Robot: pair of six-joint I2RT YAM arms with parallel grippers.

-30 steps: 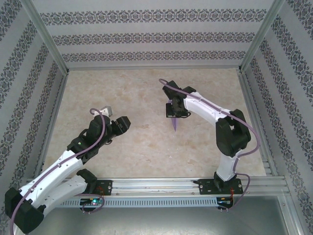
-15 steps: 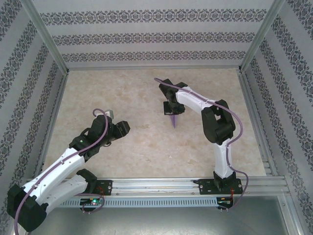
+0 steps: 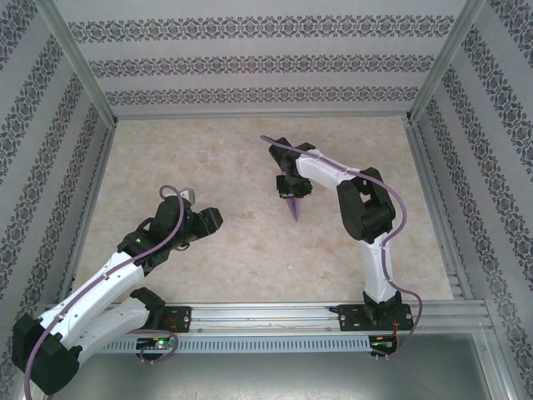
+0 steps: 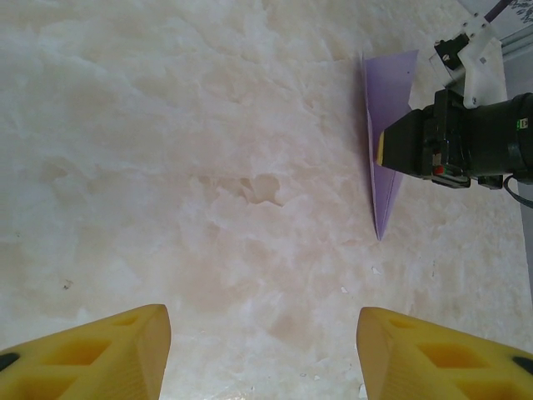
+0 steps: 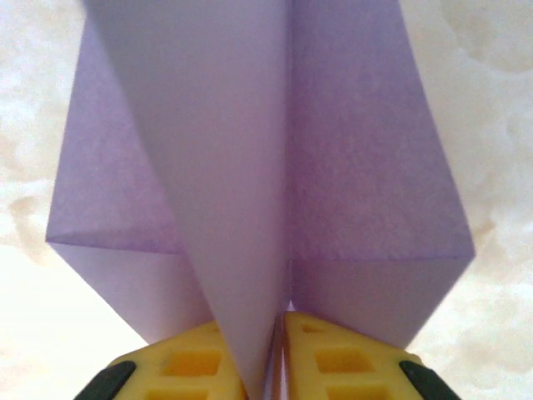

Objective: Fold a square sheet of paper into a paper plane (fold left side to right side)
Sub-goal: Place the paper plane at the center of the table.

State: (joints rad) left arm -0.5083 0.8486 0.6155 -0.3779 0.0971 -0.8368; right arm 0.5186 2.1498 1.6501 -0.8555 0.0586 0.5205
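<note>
We are seeing the paper plane (image 3: 293, 208) (image 5: 250, 167) (image 4: 385, 125) as a slim lavender dart with layered wings. The right claw (image 3: 291, 190) (image 5: 281, 321) is opening around its centre fold at the broad end. The left claw (image 3: 208, 218) (image 4: 262, 315) is gaping wide and empty, well apart from the paper plane. A beige marbled surface (image 3: 208, 158) is spreading beneath the paper plane, with ornament-striped walls (image 3: 250, 62) standing around.

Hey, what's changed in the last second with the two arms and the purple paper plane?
The right arm folded inward, lowering the right gripper and paper plane towards the table. The plane is being released; the left gripper stays open, nearly unmoved.
</note>
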